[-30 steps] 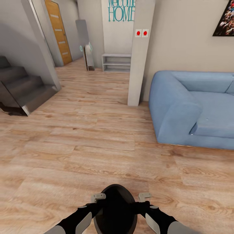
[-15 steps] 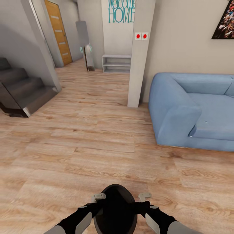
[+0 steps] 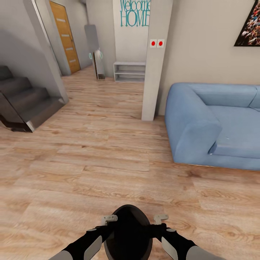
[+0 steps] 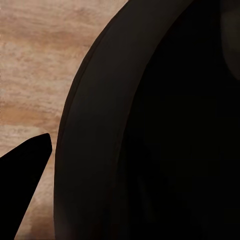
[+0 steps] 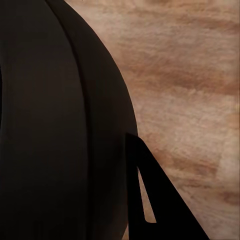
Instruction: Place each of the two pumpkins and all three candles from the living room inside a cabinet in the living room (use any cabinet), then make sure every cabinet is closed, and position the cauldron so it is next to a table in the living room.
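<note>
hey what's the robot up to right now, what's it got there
The robot has the black cauldron between its two arms, the left gripper on one side and the right gripper on the other, low in front of its trunk over the wooden floor. It faces a blue sofa at the right, a white pillar, and stairs at the left.

Two glossy black arms [image 3: 85, 242] with pale grey forearm shells end in small light-grey grippers [image 3: 109, 219], and a finger [image 4: 22, 175] looks flat, black and pointed.
</note>
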### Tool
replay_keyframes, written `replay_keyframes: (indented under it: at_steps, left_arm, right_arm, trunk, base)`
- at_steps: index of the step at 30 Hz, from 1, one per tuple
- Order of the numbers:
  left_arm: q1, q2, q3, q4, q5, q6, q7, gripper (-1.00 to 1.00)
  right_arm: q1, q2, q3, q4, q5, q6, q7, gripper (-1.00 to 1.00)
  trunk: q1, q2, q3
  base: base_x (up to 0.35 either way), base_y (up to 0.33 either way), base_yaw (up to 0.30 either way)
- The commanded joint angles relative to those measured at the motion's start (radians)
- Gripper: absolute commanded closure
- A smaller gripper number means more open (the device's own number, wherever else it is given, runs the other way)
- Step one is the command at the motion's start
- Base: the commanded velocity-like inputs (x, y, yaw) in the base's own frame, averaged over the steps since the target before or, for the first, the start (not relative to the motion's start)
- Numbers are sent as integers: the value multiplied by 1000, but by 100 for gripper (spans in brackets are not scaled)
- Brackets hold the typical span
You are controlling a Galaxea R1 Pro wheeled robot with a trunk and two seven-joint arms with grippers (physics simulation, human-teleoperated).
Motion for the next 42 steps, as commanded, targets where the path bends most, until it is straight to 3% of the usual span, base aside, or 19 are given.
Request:
replay_keyframes:
  at_steps: [1, 5, 42]
  left_arm:
    - [0, 2, -13, 1, 16, 3, 13, 100]
    - [0, 2, -13, 1, 16, 3, 13, 100]
    - [0, 2, -13, 1, 15, 3, 13, 100]
  right_arm:
    - [-2, -1, -12, 0, 10, -18, -1, 100]
    - [-2, -1, -12, 0, 9, -18, -1, 100]
    - [-2, -1, -12, 0, 9, -18, -1, 100]
  trunk:
    - [-4, 7, 3]
    - [-19, 35, 15]
    - [-19, 35, 15]
  base:
    - [0, 0, 0]
    - [0, 0, 0]
    - [0, 0, 0]
